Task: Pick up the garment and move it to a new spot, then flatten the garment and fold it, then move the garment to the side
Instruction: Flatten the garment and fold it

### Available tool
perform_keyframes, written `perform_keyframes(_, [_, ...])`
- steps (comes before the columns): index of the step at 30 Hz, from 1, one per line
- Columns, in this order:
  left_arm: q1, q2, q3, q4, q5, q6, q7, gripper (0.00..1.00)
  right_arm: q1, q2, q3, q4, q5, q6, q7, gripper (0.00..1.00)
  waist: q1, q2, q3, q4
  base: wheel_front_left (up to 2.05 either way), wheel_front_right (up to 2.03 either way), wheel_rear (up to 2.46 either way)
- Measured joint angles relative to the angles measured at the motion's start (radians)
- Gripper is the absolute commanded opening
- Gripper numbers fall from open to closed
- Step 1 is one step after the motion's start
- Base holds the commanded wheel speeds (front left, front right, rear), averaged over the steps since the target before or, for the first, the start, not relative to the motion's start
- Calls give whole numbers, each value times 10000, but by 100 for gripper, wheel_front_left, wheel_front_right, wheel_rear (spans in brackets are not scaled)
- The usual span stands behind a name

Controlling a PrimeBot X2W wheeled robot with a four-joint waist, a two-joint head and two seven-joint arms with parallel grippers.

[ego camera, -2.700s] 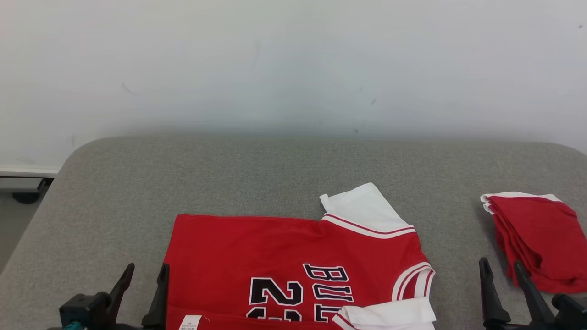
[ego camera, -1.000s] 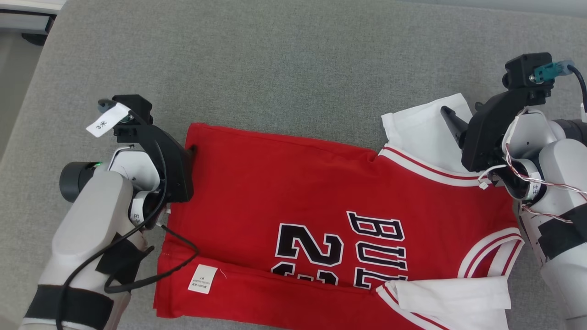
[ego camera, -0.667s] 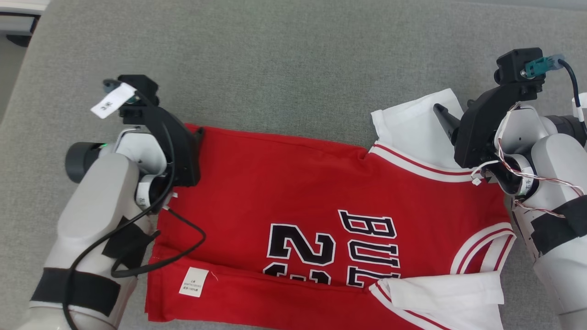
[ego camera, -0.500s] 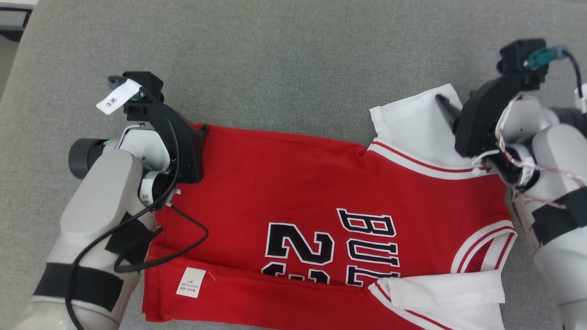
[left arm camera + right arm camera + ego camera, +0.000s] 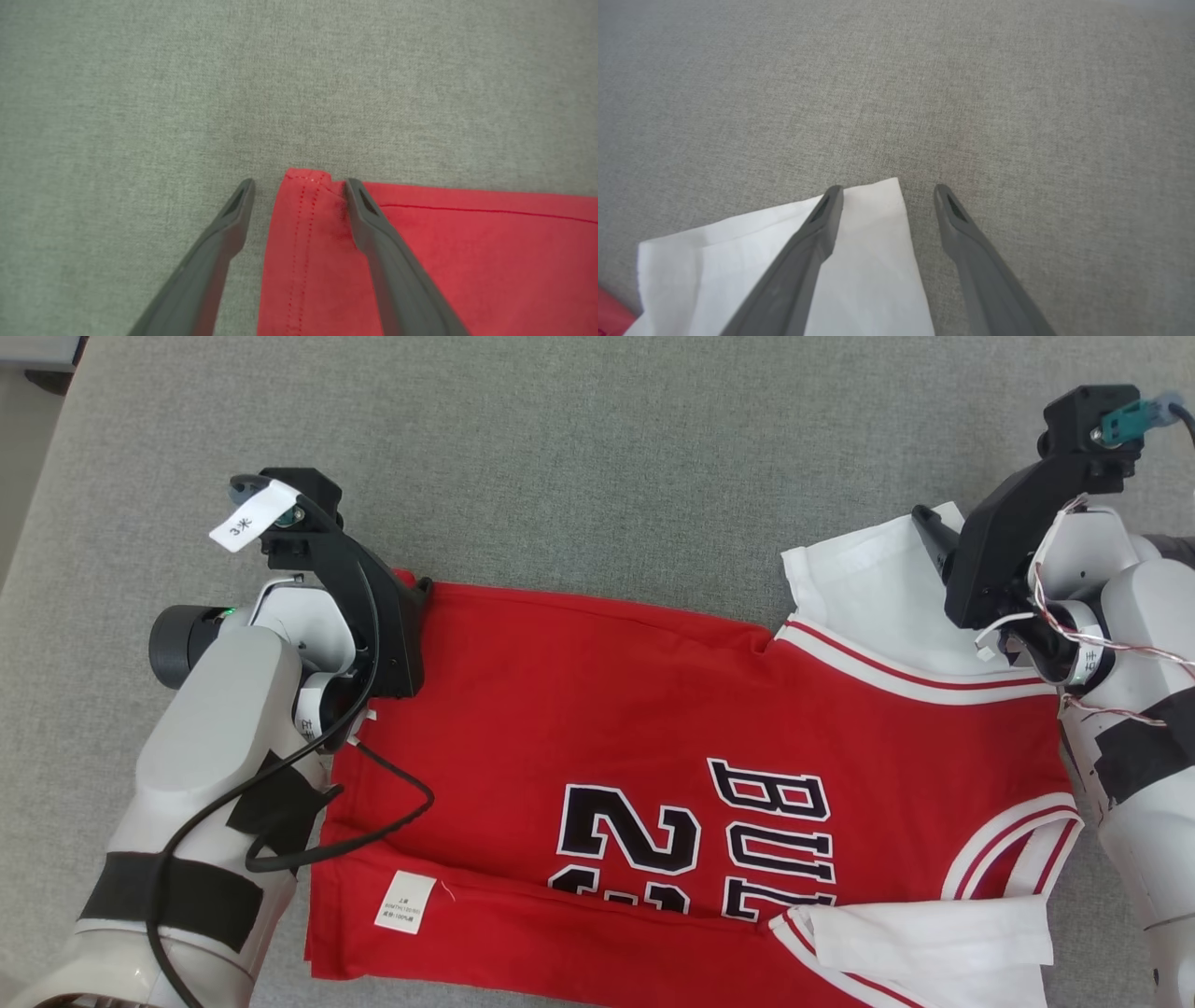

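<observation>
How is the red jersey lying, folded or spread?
Partly folded: the jersey lies flat, its near edge doubled over the lettering, care label showing.

**Background: grey cloth top, strip of floor**

Grey woven fabric surface [image 5: 597,448] takes up most of the head view. It is flat, with a fine heathered weave, and its left edge slants down toward the lower left. Same fabric [image 5: 140,93] in the left wrist view, same fabric [image 5: 1041,93] in the right wrist view, there with a faint pinkish tint near the middle, cause unclear. Pale smooth floor strip [image 5: 17,476] lies beyond the left edge. Small dark object [image 5: 56,378] at the top-left corner, too cut off to identify.
</observation>
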Motion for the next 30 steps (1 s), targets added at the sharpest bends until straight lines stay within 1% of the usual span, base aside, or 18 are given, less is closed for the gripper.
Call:
perform_keyframes(1, [-2, -6, 2, 48, 0, -36, -23, 100, -61, -10, 4, 50, 0, 0, 15, 93, 0, 0, -8, 8, 0, 0, 0])
perform_keyframes(3, [-17, -38, 2, 136, -2, -46, -27, 100, -120, -10, 58, 159, 0, 4, 94, 81, 0, 0, -24, 15, 0, 0, 0])
perform_keyframes(8, [-61, -23, 6, 359, -2, -125, -113, 100, -233, 81, 290, 372, -15, 88, 270, 76, -1, -1, -76, -66, 0, 0, 0])
perform_keyframes(9, [-83, -25, -2, 395, -2, -125, -115, 100, -233, 79, 297, 384, -61, 88, 270, 72, -1, 0, -85, -81, 0, 0, 0])
perform_keyframes(10, [-107, -23, -10, 431, -2, -125, -115, 93, -234, 61, 295, 408, -81, 88, 276, 63, 0, 0, -90, -94, 0, 0, 0])
perform_keyframes(12, [-180, -27, -23, 510, -2, -138, -117, 88, -238, 17, 293, 487, -113, 88, 345, 57, -1, 0, -96, -113, 0, 0, 0])
perform_keyframes(13, [-198, -36, -27, 539, -2, -186, -128, 88, -244, 4, 291, 522, -121, 88, 345, 57, 0, 0, -99, -121, 0, 0, 0])
perform_keyframes(14, [-197, -42, -29, 577, -2, -209, -132, 87, -258, 2, 293, 552, -138, 88, 345, 51, -1, 0, -102, -126, 0, 0, 0])
perform_keyframes(15, [-198, -46, -31, 621, -2, -209, -161, 84, -281, 4, 293, 585, -138, 88, 345, 49, 0, 0, -106, -132, 0, 0, 0])
perform_keyframes(17, [-207, -52, -31, 688, -2, -215, -203, 69, -306, 8, 272, 642, -138, 73, 343, 44, -1, -1, -112, -138, 0, 0, 0])
perform_keyframes(18, [-224, -54, -35, 721, -2, -219, -203, 58, -324, 10, 265, 681, -138, 71, 343, 42, -1, 0, -114, -140, 0, 0, 0])
perform_keyframes(19, [-242, -59, -40, 746, -2, -222, -213, 51, -344, 13, 257, 715, -138, 33, 343, 40, -1, 0, -115, -140, 0, 0, 0])
perform_keyframes(22, [-267, -92, -50, 825, -2, -251, -267, 47, -434, 13, 249, 859, -138, -6, 343, 31, -1, 0, -123, -132, 0, 0, 0])
perform_keyframes(24, [-274, -102, -54, 871, -2, -297, -307, 42, -437, 13, 259, 911, -153, -13, 341, 5, -1, -1, -131, -124, 0, 0, 0])
perform_keyframes(25, [-289, -113, -58, 913, -2, -297, -339, 37, -439, 13, 265, 930, -153, -13, 341, 0, 0, -1, -135, -119, 0, 0, 0])
perform_keyframes(27, [-312, -140, -63, 986, -2, -299, -391, 29, -444, 10, 293, 953, -169, -13, 339, 0, -1, -1, -145, -110, 0, 0, 0])
perform_keyframes(29, [-349, -155, -67, 1043, -2, -299, -472, 6, -446, 10, 297, 976, -226, -13, 251, 0, -1, -1, -155, -102, 0, 0, 0])
perform_keyframes(30, [-371, -157, -67, 1068, -2, -299, -481, 0, -450, 10, 297, 997, -228, -13, 249, 0, -1, -1, -162, -99, 0, 0, 0])
